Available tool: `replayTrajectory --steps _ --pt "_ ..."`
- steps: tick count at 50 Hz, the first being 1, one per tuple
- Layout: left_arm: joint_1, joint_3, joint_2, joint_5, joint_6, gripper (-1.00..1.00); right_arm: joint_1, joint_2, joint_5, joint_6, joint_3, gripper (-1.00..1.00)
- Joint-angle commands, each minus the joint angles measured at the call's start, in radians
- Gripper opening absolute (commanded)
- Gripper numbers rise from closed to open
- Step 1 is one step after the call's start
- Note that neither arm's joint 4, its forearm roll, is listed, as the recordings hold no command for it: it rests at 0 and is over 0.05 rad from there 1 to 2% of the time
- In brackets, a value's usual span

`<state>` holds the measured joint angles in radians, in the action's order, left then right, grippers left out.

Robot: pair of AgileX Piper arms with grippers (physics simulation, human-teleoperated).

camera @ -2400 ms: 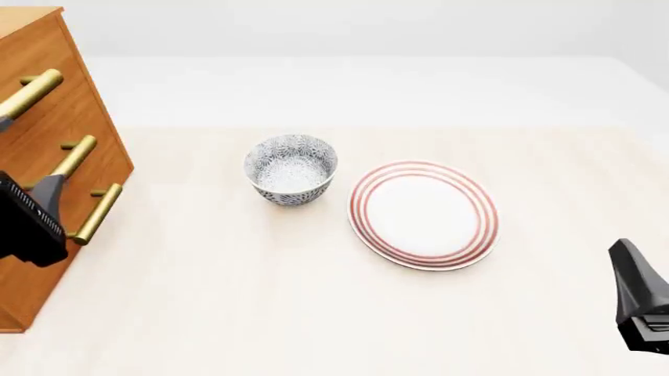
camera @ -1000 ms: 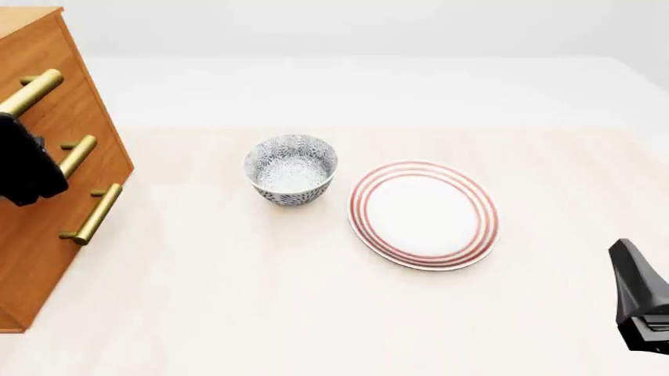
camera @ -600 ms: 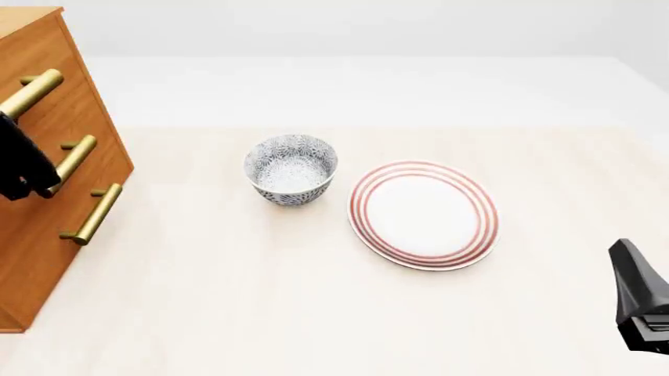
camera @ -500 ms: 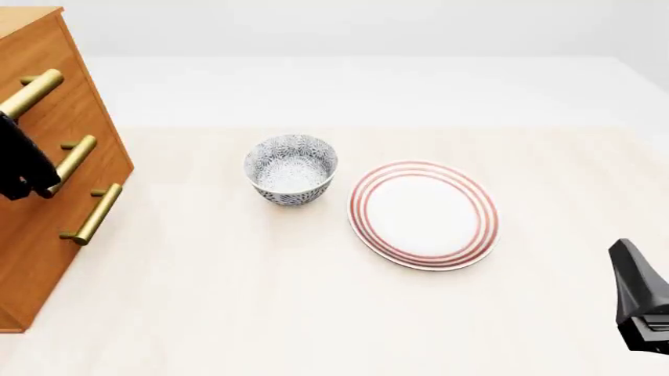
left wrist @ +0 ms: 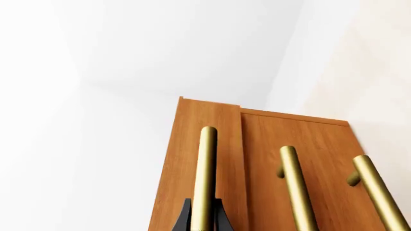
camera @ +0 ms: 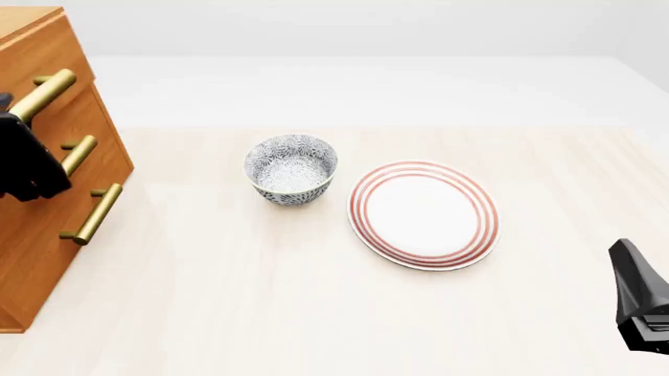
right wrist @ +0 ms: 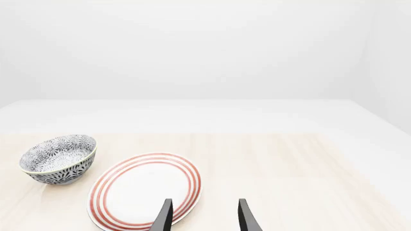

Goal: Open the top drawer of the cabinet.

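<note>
The cabinet (camera: 37,243) stands at the table's left edge, orange-brown wood with three brass bar handles. Its top drawer (camera: 47,48) juts a little way out past the two drawer fronts below. My left gripper (camera: 12,121) is shut on the top drawer's brass handle (camera: 49,90) near the handle's lower end. In the left wrist view the black fingertips (left wrist: 186,220) press on either side of that handle (left wrist: 207,168), and the top drawer (left wrist: 192,144) front stands proud of the rest. My right gripper (right wrist: 204,219) is open with nothing in it, low at the front right (camera: 640,307).
A patterned blue-and-white bowl (camera: 291,168) sits mid-table, and a white plate with red rings (camera: 424,214) lies just right of it. The two lower drawer handles (camera: 75,155) (camera: 94,213) stick out below my left gripper.
The top drawer has slid a short way out of the cabinet, its handle shifting right. My left gripper came with it, holding the handle. The right arm has stayed still.
</note>
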<state>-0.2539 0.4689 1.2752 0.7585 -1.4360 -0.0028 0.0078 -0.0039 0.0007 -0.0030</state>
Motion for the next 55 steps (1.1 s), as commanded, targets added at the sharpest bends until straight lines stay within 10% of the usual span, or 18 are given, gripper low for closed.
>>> replayTrajectory --steps 1,55 --pt "0.018 -0.074 -0.028 -0.031 -0.017 -1.0 0.0 0.0 0.0 0.0 0.0 1.0" --pt "0.174 -0.147 -0.177 -0.099 -0.007 -1.0 0.0 0.0 0.0 0.0 0.0 1.0"
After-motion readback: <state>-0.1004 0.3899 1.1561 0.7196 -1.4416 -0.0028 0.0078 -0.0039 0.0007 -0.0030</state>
